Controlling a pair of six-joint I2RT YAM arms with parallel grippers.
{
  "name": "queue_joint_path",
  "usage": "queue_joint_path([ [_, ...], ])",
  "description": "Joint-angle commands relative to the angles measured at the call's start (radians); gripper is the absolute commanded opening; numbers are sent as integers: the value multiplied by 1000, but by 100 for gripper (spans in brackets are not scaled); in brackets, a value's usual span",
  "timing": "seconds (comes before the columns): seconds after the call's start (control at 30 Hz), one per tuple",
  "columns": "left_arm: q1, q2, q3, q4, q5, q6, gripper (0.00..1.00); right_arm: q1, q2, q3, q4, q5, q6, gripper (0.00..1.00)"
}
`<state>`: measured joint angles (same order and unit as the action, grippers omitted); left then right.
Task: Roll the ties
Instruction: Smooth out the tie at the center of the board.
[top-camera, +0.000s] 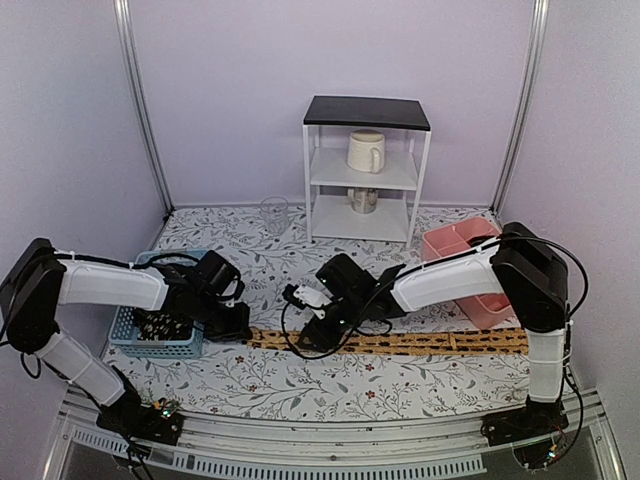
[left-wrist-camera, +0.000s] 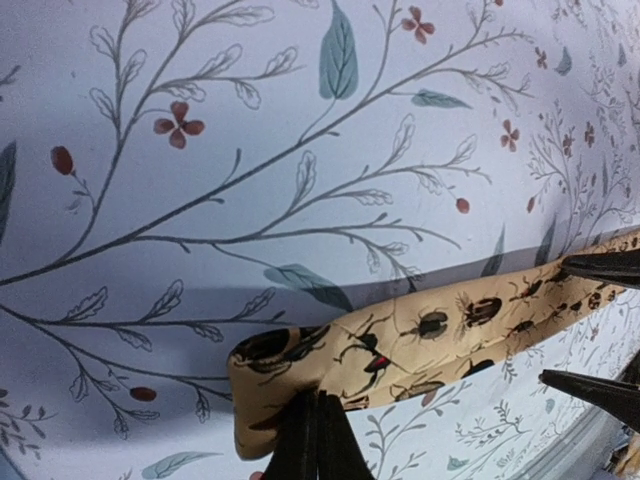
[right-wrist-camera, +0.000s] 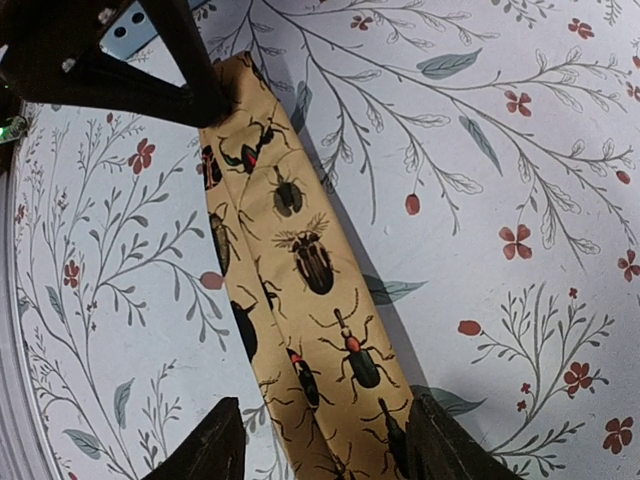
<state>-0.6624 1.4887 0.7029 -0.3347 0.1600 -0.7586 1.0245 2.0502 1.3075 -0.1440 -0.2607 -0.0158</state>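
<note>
Your left gripper (left-wrist-camera: 312, 405) is closed on the left end of the tan tie (left-wrist-camera: 430, 335), a strip printed with beetles. The tie lies flat and straight across the floral tablecloth (top-camera: 300, 385). Seen from the top camera, it runs from the left gripper (top-camera: 238, 325), just right of the blue basket (top-camera: 125, 335), to the right edge of the table, near your right arm's base.

Your right gripper (right-wrist-camera: 325, 405) stands a short way along the tie from the left one. Its jaws are spread, with one finger (right-wrist-camera: 215, 445) on either side of the fabric. The finger on the right of the wrist view overlaps the tie's edge, but you cannot tell whether it presses on it. In the same view the left gripper (right-wrist-camera: 150, 70) sits on the tie's far end.

Dark speckled ties (top-camera: 160, 325) fill the blue basket at the left. The pink tray (top-camera: 445, 245) sits at the far right, partly behind your right arm. A white shelf (top-camera: 366, 170) holding a cream mug (top-camera: 365, 151) stands at the far side. A clear cup (top-camera: 274, 213) is just to its left.
</note>
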Motion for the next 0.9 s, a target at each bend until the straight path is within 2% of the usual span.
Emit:
queue_joint_path([
  [0.0, 9, 8, -13, -25, -30, 10, 0, 15, 48, -14, -6, 42, -65, 56],
  [0.27, 13, 16, -17, -33, -46, 16, 0, 37, 82, -20, -5, 91, -98, 53],
  [0.57, 18, 16, -28, -39, -61, 10, 0, 59, 9, -106, 51, 218, -103, 30],
  [0.7, 18, 15, -29, -39, -61, 10, 0, 59, -35, -133, 58, 219, -95, 21],
  [0.87, 20, 12, -31, -40, -62, 9, 0, 60, -75, -135, 24, 163, -83, 19],
])
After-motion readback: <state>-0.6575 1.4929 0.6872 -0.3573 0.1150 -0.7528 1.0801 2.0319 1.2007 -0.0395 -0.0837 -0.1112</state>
